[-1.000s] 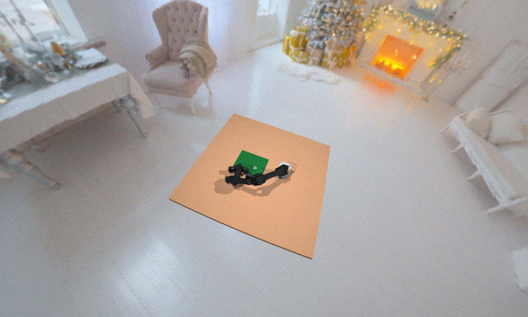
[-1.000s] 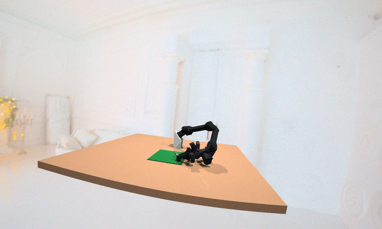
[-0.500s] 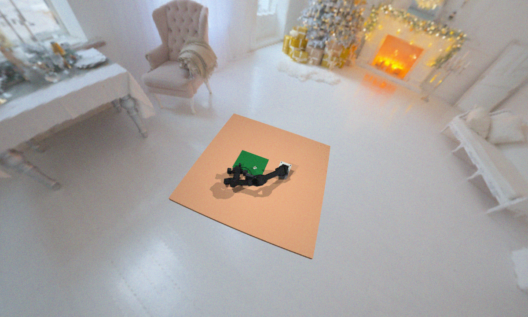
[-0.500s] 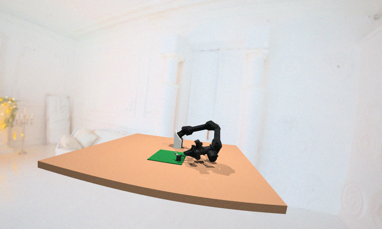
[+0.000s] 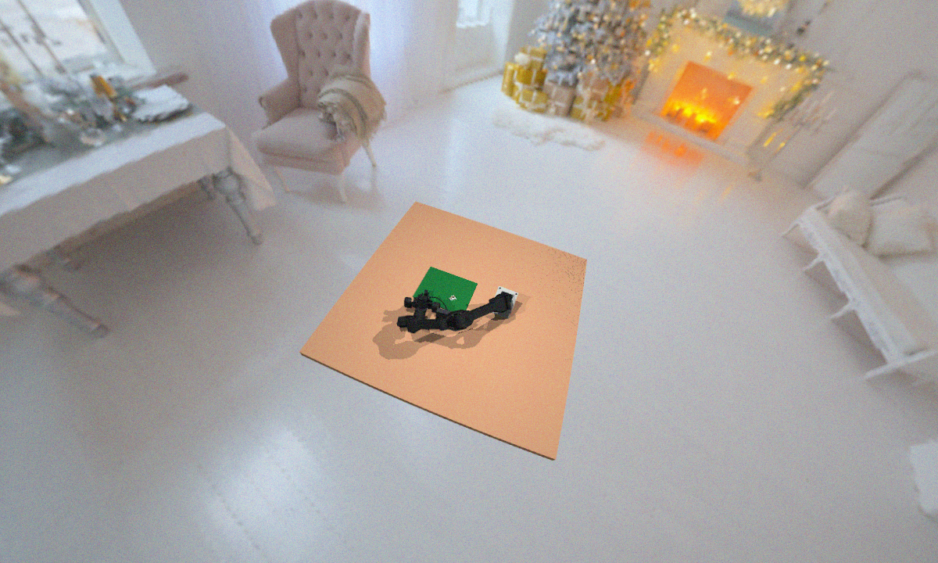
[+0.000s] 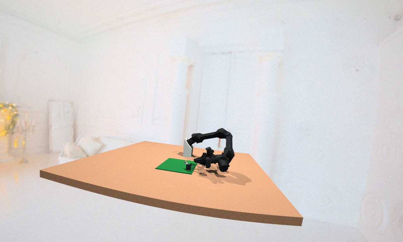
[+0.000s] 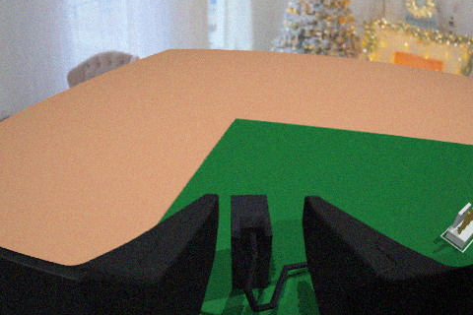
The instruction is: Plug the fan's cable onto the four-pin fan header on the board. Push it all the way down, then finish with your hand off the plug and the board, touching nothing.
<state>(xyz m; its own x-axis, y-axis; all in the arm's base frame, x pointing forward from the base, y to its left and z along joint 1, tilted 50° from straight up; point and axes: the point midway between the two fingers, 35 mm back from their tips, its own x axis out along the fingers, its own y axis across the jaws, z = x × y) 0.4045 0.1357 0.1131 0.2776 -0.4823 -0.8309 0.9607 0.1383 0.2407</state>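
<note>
The green board (image 5: 444, 280) (image 6: 170, 165) (image 7: 315, 157) lies on the table. The black plug (image 6: 188, 166) (image 7: 248, 207) stands upright on the board near one edge, apart from the header. Its black cable (image 6: 192, 165) (image 7: 266, 307) loops from its near side and passes behind the right finger in the wrist view. The white four-pin header (image 5: 452, 298) (image 6: 185, 162) (image 7: 460, 236) with gold pins is partly cut off at the wrist view's right edge. My gripper (image 6: 194, 160) (image 7: 260, 208) is open, tips just back from and above the plug, with a gap on each side.
The orange table (image 5: 500, 385) (image 6: 136, 186) (image 7: 108, 157) carries the board. The arm's white base mount (image 5: 507, 288) (image 6: 187, 149) stands beyond the header side of the board. The arm's shadow falls on the table.
</note>
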